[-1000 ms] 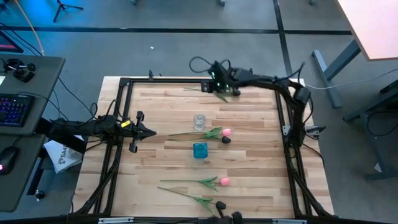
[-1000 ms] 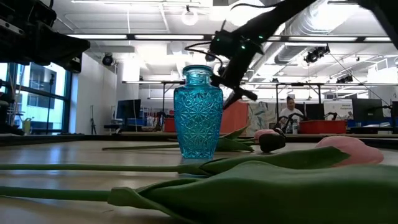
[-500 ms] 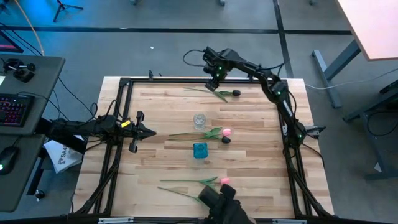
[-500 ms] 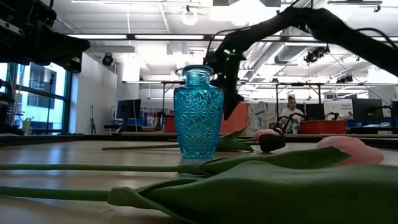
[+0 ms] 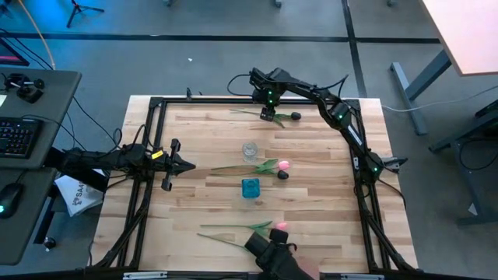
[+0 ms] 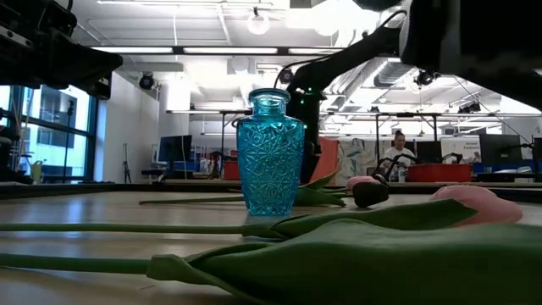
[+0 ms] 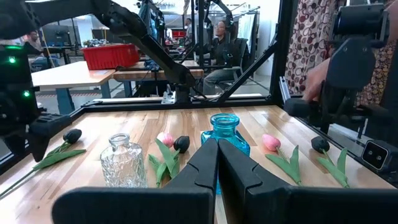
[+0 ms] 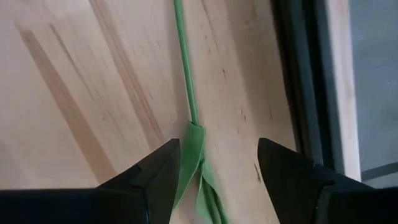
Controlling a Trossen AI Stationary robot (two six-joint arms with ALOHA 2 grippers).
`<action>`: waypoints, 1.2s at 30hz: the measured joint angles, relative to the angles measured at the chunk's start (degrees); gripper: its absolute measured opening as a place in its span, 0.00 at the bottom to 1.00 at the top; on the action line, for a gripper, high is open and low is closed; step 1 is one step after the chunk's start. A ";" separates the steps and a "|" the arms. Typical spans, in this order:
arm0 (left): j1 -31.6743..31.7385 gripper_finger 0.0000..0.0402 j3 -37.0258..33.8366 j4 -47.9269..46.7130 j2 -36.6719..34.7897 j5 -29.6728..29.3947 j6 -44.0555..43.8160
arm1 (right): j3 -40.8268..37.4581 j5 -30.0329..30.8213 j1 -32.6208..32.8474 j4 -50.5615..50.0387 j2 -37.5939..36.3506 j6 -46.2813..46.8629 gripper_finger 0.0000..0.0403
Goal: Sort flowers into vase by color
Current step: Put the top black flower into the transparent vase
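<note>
1. High view: the right tool (image 5: 268, 115) has dropped at the far edge of the worktop (image 5: 194, 198), onto the stem of the far dark tulip (image 5: 294, 116); a second ago it sat higher. The left tool (image 5: 184, 165) waits, unmoved, at the left edge. The clear vase (image 5: 249, 151) and blue vase (image 5: 250, 187) stand mid-worktop, with a pink tulip (image 5: 283, 165) and a dark tulip (image 5: 282, 175) lying between them. Another pink tulip (image 5: 280, 226) lies near the front edge. A dark object (image 5: 274, 253) has come in at the front edge and covers the spot where the front dark tulip lay.

2. Low view: the right arm now stands upright behind the blue vase (image 6: 269, 152), where it slanted before.

3. Left wrist view: the left tool's (image 7: 217, 163) fingers are pressed together, holding nothing.

4. Right wrist view: the right tool's (image 8: 219, 165) fingers are spread, straddling the green stem and leaf (image 8: 190, 146) without pinching. The descent looks finished; I judge that closing on the stem comes next. No flower is in a vase yet.
</note>
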 joint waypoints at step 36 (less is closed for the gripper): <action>0.00 0.00 -0.02 -0.02 0.00 -0.02 0.00 | -0.79 -16.30 0.56 0.32 -14.68 -2.99 0.01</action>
